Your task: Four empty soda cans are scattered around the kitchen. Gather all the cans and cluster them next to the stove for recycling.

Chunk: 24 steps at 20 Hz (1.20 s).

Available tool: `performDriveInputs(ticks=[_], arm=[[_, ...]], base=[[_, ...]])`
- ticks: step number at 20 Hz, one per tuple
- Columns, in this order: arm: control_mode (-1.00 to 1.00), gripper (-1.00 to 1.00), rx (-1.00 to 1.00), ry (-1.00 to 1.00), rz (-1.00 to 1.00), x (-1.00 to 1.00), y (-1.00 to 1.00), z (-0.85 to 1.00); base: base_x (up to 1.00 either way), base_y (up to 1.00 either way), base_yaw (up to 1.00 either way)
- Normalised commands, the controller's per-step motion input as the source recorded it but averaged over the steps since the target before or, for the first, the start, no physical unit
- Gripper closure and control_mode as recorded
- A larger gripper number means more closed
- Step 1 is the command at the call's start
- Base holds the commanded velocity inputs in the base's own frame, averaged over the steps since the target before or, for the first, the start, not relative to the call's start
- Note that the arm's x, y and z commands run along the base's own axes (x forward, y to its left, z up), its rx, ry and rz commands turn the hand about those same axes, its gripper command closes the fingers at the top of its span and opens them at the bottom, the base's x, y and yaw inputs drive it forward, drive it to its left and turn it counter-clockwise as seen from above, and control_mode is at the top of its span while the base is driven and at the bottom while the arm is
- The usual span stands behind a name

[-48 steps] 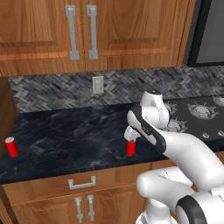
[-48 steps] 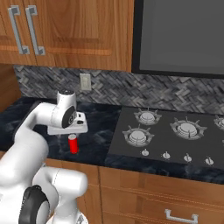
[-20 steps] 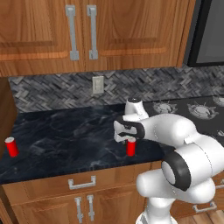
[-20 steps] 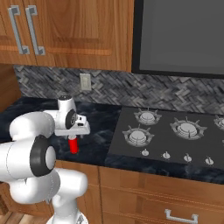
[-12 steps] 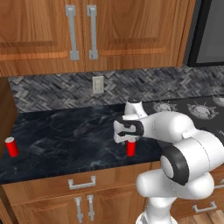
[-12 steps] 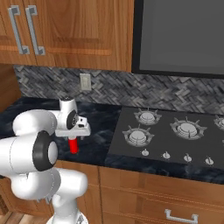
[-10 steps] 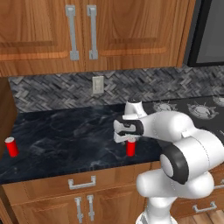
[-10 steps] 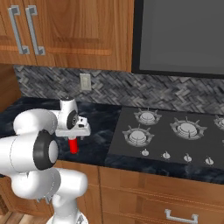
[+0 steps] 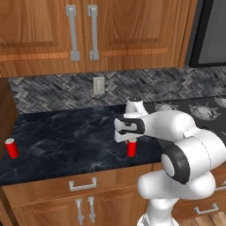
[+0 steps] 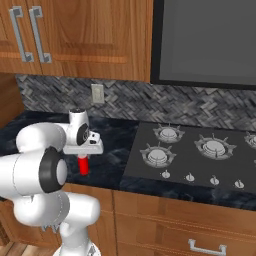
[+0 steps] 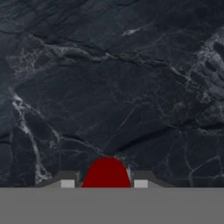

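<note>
Gripper [image 11: 106, 183] points straight down, its tips pressed against both sides of a soda can [image 9: 131, 148], so the can looks gripped; it stands near the front edge of the dark counter [image 9: 66, 137], left of the stove [image 10: 200, 155]. Step in hand: pickup of this can. Next, probably a straight lift, then a carry right to the bare strip beside the cooktop. Mind the front edge. A second can [image 9: 11, 148] stands at the far left
</note>
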Motion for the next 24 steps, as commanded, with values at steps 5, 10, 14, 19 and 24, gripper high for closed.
performDriveInputs(ticks=[5,10,14,19,24], arm=[[-1.0,1.0,0.03,0.0,-0.07,0.0,-0.04,0.6],[-1.0,1.0,0.0,0.0,-0.09,-0.01,-0.09,0.59],[-1.0,1.0,0.0,0.0,-0.08,-0.06,-0.21,0.35],[-1.0,1.0,-0.04,-0.08,-0.02,-0.51,-0.32,0.06],[1.0,1.0,0.0,0.0,0.0,0.0,0.0,0.0]], base=[[0.0,0.0,0.0],[0.0,0.0,0.0],[0.0,0.0,0.0],[0.0,0.0,0.0],[-0.45,-0.6,-0.01]])
